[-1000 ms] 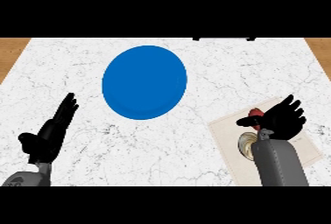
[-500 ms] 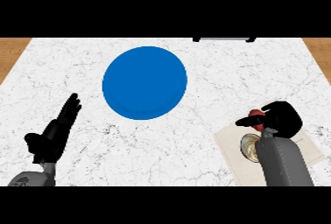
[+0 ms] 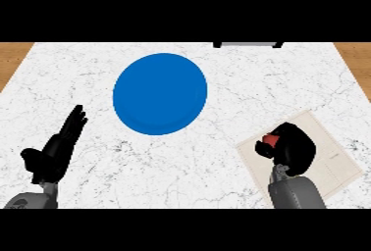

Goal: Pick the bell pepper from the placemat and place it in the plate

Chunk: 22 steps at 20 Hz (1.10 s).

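- Right hand (image 3: pixel 291 147) sits low at about four o'clock in the head view, its fingers (image 3: pixel 262 148) curled over and round the red bell pepper (image 3: pixel 272 139), thumb wrapping in from the left side.
- Only a sliver of the pepper shows, red peeking out between thumb and fingers; the hand hides the rest, which fits a grasp from above.
- The pepper is over the beige placemat (image 3: pixel 334 164), and I cannot tell whether it rests on the mat or is already lifted clear of it.
- My read: the grab is made and the carry comes next, so the task is roughly at its halfway mark.
- The blue plate (image 3: pixel 160 93) lies up at eleven o'clock from the pepper, well apart from it, with nothing on it.
- That leaves a diagonal run up and to the left across bare table, with nothing standing between mat and plate.
- Left hand (image 3: pixel 56 149) shows at eight o'clock near the lower left edge, fingers straight and pressed together, pointing up; it is resting and holds nothing.
- The table (image 3: pixel 239 73) is white marble with fine grey veins, and the mat lies skewed on it near the right corner.
- Brown wood shows beyond the table at both upper corners, and a dark object (image 3: pixel 248 44) sits at its far edge at twelve o'clock, too cut off to name.
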Each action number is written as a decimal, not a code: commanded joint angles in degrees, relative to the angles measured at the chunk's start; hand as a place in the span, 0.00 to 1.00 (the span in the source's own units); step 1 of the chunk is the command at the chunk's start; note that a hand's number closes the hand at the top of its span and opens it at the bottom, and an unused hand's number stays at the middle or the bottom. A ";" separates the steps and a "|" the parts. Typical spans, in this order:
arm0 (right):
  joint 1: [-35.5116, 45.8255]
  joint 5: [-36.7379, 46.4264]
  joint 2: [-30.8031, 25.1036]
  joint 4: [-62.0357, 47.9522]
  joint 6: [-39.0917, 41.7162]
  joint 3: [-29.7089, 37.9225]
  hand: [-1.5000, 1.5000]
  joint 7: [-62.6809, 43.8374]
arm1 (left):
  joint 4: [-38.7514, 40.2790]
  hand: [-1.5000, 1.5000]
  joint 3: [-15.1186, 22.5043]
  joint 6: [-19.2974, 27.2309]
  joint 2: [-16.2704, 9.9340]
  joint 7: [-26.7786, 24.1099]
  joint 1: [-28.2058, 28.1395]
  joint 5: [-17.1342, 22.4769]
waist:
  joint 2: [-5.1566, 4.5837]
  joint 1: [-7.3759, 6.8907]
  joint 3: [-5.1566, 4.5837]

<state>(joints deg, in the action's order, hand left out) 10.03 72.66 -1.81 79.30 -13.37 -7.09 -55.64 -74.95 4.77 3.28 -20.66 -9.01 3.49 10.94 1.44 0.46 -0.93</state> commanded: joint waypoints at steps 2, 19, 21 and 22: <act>-11.30 1.06 1.72 11.94 -0.75 -18.35 1.00 -4.10 | 1.55 0.50 0.82 2.08 1.82 -1.14 -0.26 -2.19 | -0.96 0.56 0.85; -6.25 30.29 1.64 40.40 16.74 -42.86 1.00 -20.37 | -0.81 0.50 -0.93 -1.12 1.37 -0.53 -1.41 -1.92 | -1.23 -0.60 0.88; 2.09 26.61 1.61 39.41 21.14 -41.57 1.00 -21.77 | -0.88 0.50 -0.10 -0.21 2.69 0.33 0.03 -2.43 | -1.39 -1.15 0.84; 2.71 24.33 1.63 41.31 22.09 -41.96 1.00 -22.16 | -0.91 0.50 -1.36 -1.08 0.84 0.84 0.81 -2.04 | -1.37 -1.17 0.84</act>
<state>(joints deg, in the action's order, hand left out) 5.52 99.21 -2.91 117.27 0.12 -47.64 -66.76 -75.35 4.11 2.72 -18.88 -8.86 3.68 8.98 0.17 -0.28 -0.08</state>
